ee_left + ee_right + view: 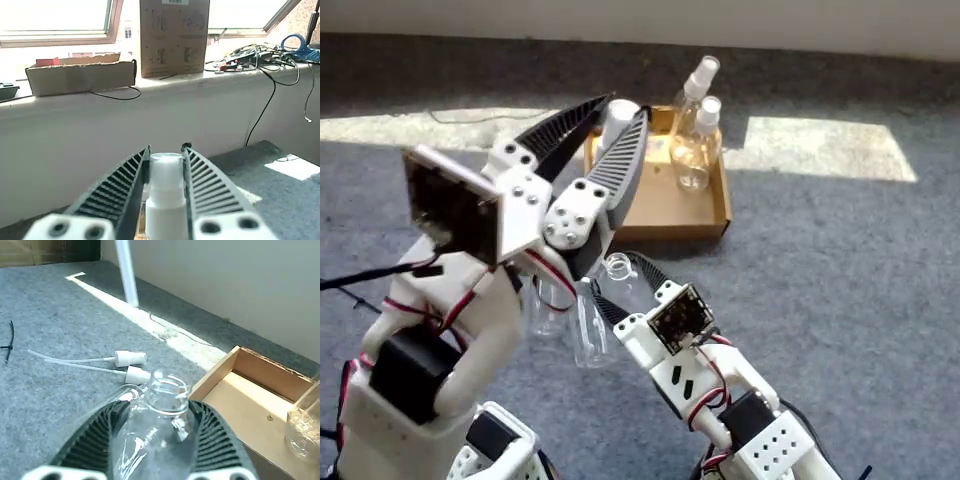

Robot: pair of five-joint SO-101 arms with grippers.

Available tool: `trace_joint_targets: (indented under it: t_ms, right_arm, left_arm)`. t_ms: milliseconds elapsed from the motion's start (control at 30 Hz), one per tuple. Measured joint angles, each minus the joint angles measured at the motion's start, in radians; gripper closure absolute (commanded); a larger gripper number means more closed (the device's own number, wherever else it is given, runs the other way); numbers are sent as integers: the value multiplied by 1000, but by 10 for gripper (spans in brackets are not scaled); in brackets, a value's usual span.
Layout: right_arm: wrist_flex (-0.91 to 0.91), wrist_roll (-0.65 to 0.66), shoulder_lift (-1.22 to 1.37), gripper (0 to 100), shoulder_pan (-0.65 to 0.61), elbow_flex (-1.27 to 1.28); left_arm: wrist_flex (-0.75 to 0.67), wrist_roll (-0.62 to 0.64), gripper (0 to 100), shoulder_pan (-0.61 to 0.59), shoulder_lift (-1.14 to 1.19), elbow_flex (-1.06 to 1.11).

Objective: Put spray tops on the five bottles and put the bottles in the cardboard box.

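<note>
My left gripper [623, 108] is raised over the near left corner of the cardboard box [712, 215] and is shut on a white spray top [618, 120], also seen between its ribbed fingers as the spray top [165, 192]. My right gripper [617, 282] sits lower, in front of the box, shut on a clear bottle [618, 270] whose neck is open; the right gripper [159, 407] holds that bottle [157, 440] around its shoulder. Two bottles with spray tops [697, 130] stand in the box's far right corner.
Two loose spray tops [134, 366] with long tubes lie on the grey carpet beside the box [235, 390]. More clear bottles [588, 335] lie on the carpet under the arms. A sunlit strip [820, 148] crosses the carpet behind the box.
</note>
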Motion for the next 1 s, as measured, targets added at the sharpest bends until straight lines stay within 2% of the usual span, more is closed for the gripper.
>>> trace_joint_targets:
  t_ms: [667,1000]
  right_arm:
    - [0,0,0,993,0,0]
    - [0,0,0,993,0,0]
  left_arm:
    - [-40,0,996,2,199,5]
    - [-51,-20,996,3,224,5]
